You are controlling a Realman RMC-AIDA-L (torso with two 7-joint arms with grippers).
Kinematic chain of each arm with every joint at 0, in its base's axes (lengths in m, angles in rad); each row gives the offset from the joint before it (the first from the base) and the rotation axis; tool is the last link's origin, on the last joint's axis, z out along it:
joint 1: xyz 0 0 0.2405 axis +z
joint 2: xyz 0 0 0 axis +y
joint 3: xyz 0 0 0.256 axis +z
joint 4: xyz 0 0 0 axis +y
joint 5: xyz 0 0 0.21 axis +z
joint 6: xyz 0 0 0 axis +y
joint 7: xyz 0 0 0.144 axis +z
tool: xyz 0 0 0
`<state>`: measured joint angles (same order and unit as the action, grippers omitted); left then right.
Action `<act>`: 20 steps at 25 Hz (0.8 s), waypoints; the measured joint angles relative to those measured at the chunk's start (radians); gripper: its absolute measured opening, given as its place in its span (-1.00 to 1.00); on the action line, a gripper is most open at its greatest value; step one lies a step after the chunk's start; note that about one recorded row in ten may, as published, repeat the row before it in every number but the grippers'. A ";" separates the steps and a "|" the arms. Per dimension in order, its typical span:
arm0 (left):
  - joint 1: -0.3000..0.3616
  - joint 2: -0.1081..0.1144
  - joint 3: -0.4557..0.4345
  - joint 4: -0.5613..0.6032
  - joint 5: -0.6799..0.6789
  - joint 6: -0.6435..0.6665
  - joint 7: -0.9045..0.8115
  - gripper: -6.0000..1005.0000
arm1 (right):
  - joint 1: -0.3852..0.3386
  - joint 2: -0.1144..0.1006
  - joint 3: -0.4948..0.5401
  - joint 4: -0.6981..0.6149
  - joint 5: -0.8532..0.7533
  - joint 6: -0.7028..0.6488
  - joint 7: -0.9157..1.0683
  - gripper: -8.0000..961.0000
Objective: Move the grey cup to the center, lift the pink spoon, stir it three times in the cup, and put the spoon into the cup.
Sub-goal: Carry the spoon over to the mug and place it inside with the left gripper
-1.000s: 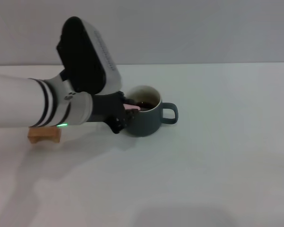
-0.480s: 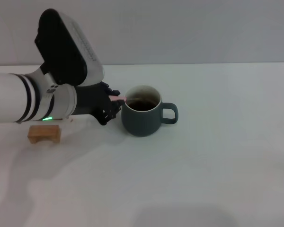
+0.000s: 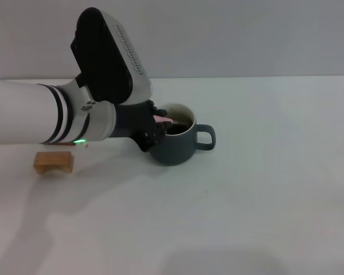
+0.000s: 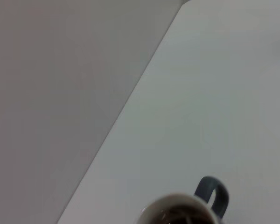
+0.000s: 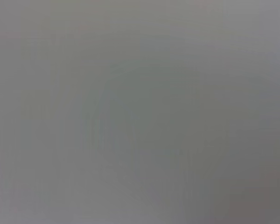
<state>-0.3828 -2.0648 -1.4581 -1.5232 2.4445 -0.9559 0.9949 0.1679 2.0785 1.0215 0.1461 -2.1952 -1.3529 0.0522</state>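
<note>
Left gripper back at grey cup rim, clamped on pink spoon; mid-stir, drop-in pending.

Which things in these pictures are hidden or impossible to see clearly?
- Spoon: head view shows only a pink tip; left gripper and cup hide the rest.
- Cup: left wrist view's edge cuts off its body.
- Right gripper: in no view; right wrist view shows only plain grey.
</note>
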 joint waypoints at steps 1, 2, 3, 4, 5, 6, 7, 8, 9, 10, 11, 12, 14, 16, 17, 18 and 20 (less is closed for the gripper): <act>0.005 0.000 0.008 -0.012 -0.001 -0.003 -0.002 -0.64 | 0.000 0.000 0.000 0.001 0.000 0.000 0.000 -0.99; 0.005 0.000 0.008 -0.012 -0.001 -0.003 -0.002 -0.64 | 0.000 0.000 0.000 0.001 0.000 0.000 0.000 -0.99; 0.005 0.000 0.008 -0.012 -0.001 -0.003 -0.002 -0.64 | 0.000 0.000 0.000 0.001 0.000 0.000 0.000 -0.99; 0.036 0.001 0.017 -0.052 -0.001 -0.016 -0.004 -0.64 | 0.000 0.000 -0.002 0.001 0.000 0.000 0.000 -0.99; 0.036 0.001 0.017 -0.052 -0.001 -0.016 -0.004 -0.64 | 0.000 0.000 -0.002 0.001 0.000 0.000 0.000 -0.99; 0.052 0.002 0.016 -0.064 0.001 -0.023 -0.004 -0.64 | 0.000 0.000 -0.006 0.001 0.000 0.000 0.000 -0.99; 0.052 0.002 0.016 -0.064 0.001 -0.023 -0.004 -0.64 | 0.000 0.000 -0.006 0.001 0.000 0.000 0.000 -0.99; 0.052 0.002 0.016 -0.064 0.001 -0.023 -0.004 -0.64 | 0.000 0.000 -0.008 0.001 0.000 0.000 0.000 -0.99; 0.069 0.004 0.004 -0.071 0.006 -0.035 -0.005 -0.64 | 0.003 0.000 -0.009 0.001 0.000 0.002 0.000 -0.99; 0.069 0.004 0.004 -0.071 0.006 -0.035 -0.005 -0.64 | 0.003 0.000 -0.009 0.001 0.000 0.002 0.000 -0.99; 0.074 0.005 -0.006 -0.067 0.008 -0.034 -0.004 -0.64 | 0.006 0.000 -0.009 0.001 0.000 0.004 0.000 -0.99; 0.074 0.005 -0.006 -0.067 0.008 -0.034 -0.004 -0.64 | 0.006 0.000 -0.009 0.001 0.000 0.004 0.000 -0.99; 0.069 0.005 -0.044 -0.042 0.010 -0.023 0.000 -0.64 | 0.011 0.000 -0.009 0.000 0.000 0.007 0.000 -0.99; 0.064 0.005 -0.054 -0.033 0.010 -0.016 0.001 -0.64 | 0.013 0.000 -0.009 -0.002 0.000 0.007 0.000 -0.99; 0.062 0.005 -0.058 -0.031 0.010 -0.013 0.001 -0.64 | 0.014 0.000 -0.009 -0.003 0.000 0.007 0.000 -0.99; 0.053 0.005 -0.066 -0.025 0.010 -0.009 0.002 -0.64 | 0.014 0.000 -0.009 -0.003 0.000 0.008 0.000 -0.99; 0.044 0.004 -0.067 -0.020 0.010 -0.009 0.002 -0.64 | 0.015 0.000 -0.009 -0.003 0.000 0.008 0.000 -0.99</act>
<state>-0.3391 -2.0605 -1.5254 -1.5430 2.4544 -0.9646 0.9966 0.1824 2.0786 1.0124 0.1426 -2.1950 -1.3451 0.0521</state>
